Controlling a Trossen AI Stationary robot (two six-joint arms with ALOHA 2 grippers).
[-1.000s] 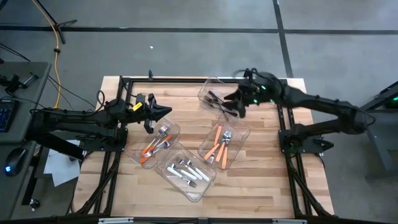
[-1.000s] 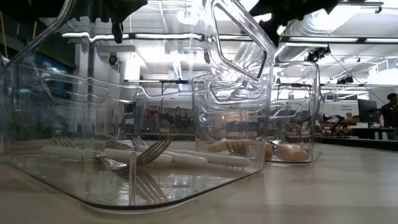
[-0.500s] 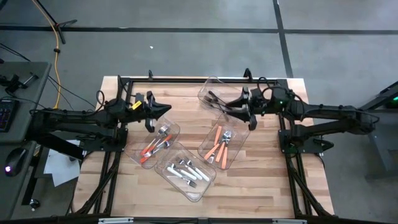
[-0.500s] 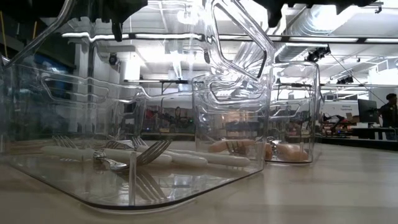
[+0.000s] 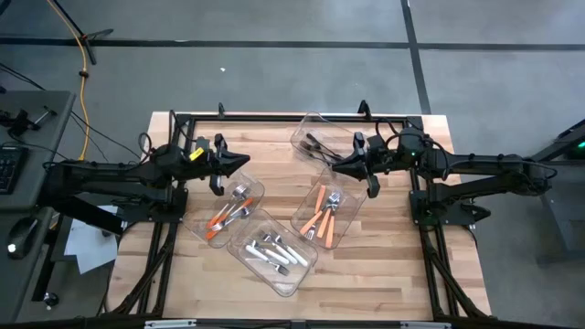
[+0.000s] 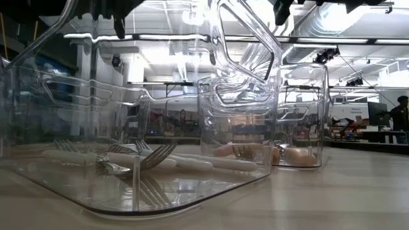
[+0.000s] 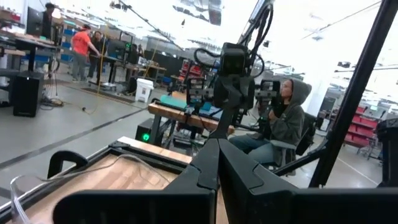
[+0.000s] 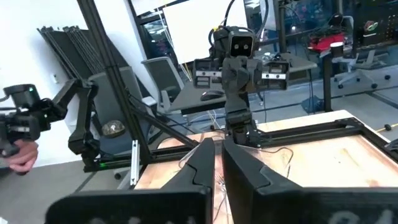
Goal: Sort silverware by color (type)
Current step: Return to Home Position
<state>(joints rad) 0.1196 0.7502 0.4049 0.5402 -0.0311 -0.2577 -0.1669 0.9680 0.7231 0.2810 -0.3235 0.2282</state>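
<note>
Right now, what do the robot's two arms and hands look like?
Both the left arm and right arm are slim, dark, jointed tubes with black cables looping off them. The left hand and right hand each end in two dark, wedge-shaped fingers tapering to a point. A small yellow tag sits by the left wrist.

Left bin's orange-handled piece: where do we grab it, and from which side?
Grip an orange handle mid-length from straight above, jaws across its diagonal line. It lies flat in the open-topped left bin, whose walls likely block a side approach; the silver heads at its far end overlap, so avoid them. The left gripper is nearest.
</note>
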